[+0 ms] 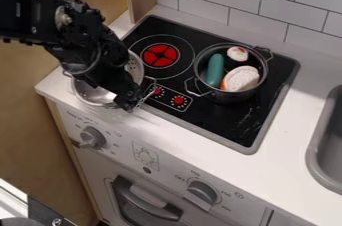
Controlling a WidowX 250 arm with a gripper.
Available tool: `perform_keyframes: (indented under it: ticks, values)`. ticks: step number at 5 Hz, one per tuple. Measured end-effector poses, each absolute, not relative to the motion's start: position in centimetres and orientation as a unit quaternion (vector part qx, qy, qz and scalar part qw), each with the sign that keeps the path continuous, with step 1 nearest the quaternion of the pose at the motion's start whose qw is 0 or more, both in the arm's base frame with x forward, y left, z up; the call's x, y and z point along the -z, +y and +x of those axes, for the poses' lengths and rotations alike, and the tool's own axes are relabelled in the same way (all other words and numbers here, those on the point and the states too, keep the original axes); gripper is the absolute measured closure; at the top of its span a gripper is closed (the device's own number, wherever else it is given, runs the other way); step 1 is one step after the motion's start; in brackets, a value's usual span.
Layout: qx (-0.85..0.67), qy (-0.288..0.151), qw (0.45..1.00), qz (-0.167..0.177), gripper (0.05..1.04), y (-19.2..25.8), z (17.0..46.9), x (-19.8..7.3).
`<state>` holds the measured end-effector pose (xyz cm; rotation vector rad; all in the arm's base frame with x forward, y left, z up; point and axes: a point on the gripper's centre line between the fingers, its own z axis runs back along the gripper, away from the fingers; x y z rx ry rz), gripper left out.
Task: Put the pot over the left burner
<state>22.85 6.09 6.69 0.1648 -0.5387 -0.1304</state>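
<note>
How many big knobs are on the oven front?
2: the left knob near the left end of the oven front, the right knob nearer the camera.

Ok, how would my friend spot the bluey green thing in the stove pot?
Find the black stovetop, then the dark pot on its right half. Inside, at the pot's left, is a teal thing shaped like a cucumber. It's long; the white topped piece and pale chunk beside it are rounder.
</note>
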Motion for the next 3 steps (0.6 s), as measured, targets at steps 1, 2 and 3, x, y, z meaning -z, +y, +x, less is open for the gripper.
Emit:
perform_keyframes:
  ticks: [1, 2, 3]
  values:
    - [0.075, -0.267, 0.957, 0.087, 0.089, 6.3, 22.8, -6.4]
    - [0.081, -0.271, 0.955, 0.092, 0.089, 6.6, 23.0, -6.0]
    - [0.077, -0.265, 0.955, 0.107, 0.089, 6.8, 23.1, -5.3]
